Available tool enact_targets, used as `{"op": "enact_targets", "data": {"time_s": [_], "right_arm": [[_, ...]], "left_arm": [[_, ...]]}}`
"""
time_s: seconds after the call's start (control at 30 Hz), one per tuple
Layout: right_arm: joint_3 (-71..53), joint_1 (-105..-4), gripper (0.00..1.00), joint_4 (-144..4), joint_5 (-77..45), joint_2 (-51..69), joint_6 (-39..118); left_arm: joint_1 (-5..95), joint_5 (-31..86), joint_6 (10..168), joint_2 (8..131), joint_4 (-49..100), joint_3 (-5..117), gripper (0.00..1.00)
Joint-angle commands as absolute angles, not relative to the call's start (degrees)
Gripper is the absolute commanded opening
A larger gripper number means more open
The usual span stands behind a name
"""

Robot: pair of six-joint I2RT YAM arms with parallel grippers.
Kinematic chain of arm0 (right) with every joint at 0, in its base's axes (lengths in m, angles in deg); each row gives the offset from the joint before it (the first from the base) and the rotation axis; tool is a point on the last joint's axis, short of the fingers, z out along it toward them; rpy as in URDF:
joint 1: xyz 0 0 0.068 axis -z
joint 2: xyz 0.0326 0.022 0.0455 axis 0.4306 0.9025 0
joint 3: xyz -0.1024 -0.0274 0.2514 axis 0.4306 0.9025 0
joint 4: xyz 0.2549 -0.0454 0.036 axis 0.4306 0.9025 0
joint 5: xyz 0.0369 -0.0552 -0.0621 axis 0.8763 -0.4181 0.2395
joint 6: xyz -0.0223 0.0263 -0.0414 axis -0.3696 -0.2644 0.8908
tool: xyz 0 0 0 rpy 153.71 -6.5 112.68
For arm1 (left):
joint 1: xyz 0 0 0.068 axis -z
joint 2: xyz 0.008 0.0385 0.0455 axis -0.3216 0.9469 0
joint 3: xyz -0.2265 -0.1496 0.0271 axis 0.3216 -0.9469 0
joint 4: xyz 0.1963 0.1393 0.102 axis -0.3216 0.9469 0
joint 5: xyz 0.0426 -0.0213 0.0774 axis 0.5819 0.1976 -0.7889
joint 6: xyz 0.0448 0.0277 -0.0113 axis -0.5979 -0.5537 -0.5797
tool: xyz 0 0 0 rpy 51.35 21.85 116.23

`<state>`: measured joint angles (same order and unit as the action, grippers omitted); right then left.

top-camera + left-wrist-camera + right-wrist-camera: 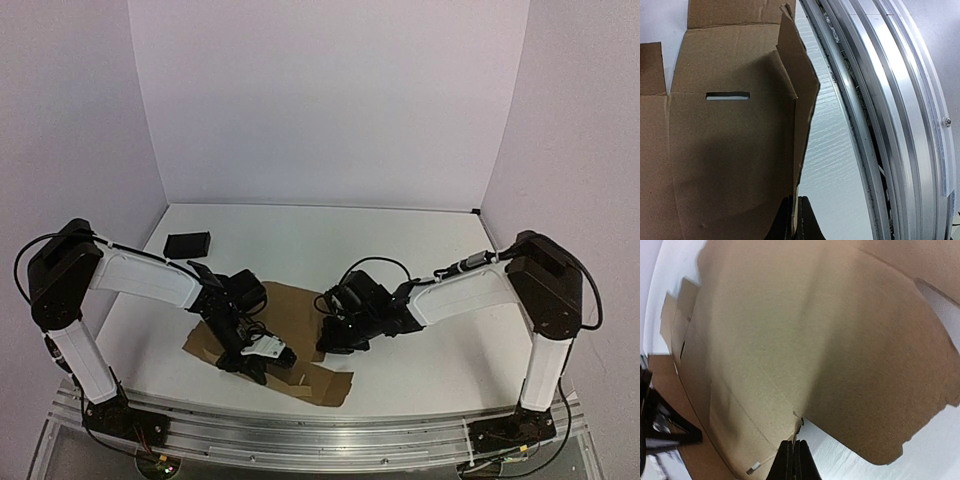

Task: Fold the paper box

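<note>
The paper box [290, 300] is a flat brown cardboard sheet, unfolded, lying on the white surface [400, 250] between the two arms and close to the metal rail [330, 430] at the near edge. In the left wrist view the sheet [730, 150] shows a narrow cut slot [727, 95] across one panel, and a side flap [800, 90] stands up from that panel on the side facing the rail [900, 125]. The left pincer [278, 356] is low over the sheet's near part; its fingers [807, 225] are pressed together with the thin lower edge of the raised flap caught between them. The right pincer [330, 345] meets the sheet from the opposite side. In the right wrist view its fingers [801, 460] are pressed together on the edge of a broad panel [790, 340], which curves up off the white surface beside them. A small black block [187, 243] lies flat toward the far left of the surface, well apart from the sheet but right beside the left arm. The white walls enclose the surface on three sides.
</note>
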<state>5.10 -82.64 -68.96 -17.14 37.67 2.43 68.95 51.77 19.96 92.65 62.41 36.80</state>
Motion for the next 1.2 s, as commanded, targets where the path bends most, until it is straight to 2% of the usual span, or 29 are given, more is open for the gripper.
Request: {"op": "enact_targets", "data": {"time_s": [0.0, 0.27, 0.37, 0.47, 0.53, 0.67, 0.83, 0.93, 1.07, 1.17], "right_arm": [[8.28, -89.06, 0.00, -70.03, -27.65, 30.59, 16.69], [10.85, -96.20, 0.00, -71.26, -43.94, 27.01, 35.51], [10.81, -98.07, 0.00, -71.83, -50.36, 27.92, 39.41], [11.59, -98.64, 0.00, -72.52, -54.82, 28.47, 42.08], [12.32, -98.68, 0.00, -73.23, -56.87, 28.88, 43.43], [12.62, -98.88, 0.00, -73.50, -59.10, 30.10, 48.92], [12.09, -99.64, 0.00, -73.65, -62.30, 31.20, 54.18], [12.05, -100.53, 0.00, -74.04, -64.68, 31.79, 56.77], [12.08, -100.83, 0.00, -74.85, -64.93, 32.42, 57.67], [11.93, -100.83, 0.00, -75.75, -65.54, 32.71, 57.99]], "left_arm": [[67.89, 50.64, 17.43, 93.06, 60.55, 37.38, 0.00], [67.24, 50.26, 19.70, 92.88, 59.97, 38.67, 0.02], [67.28, 51.01, 21.38, 92.99, 60.32, 40.11, 0.14], [67.05, 50.94, 21.27, 92.69, 62.30, 41.47, 0.36], [66.55, 51.89, 20.21, 92.01, 65.45, 42.96, 0.43], [64.98, 57.70, 14.57, 91.21, 78.55, 49.67, 0.56], [60.04, 66.43, 8.73, 91.64, 92.88, 60.52, 0.79], [56.47, 66.27, 14.40, 91.61, 88.69, 64.14, 0.99], [53.65, 57.13, 26.24, 92.82, 75.29, 67.39, 1.00], [53.40, 53.21, 27.60, 95.58, 75.37, 69.69, 1.00]]}}
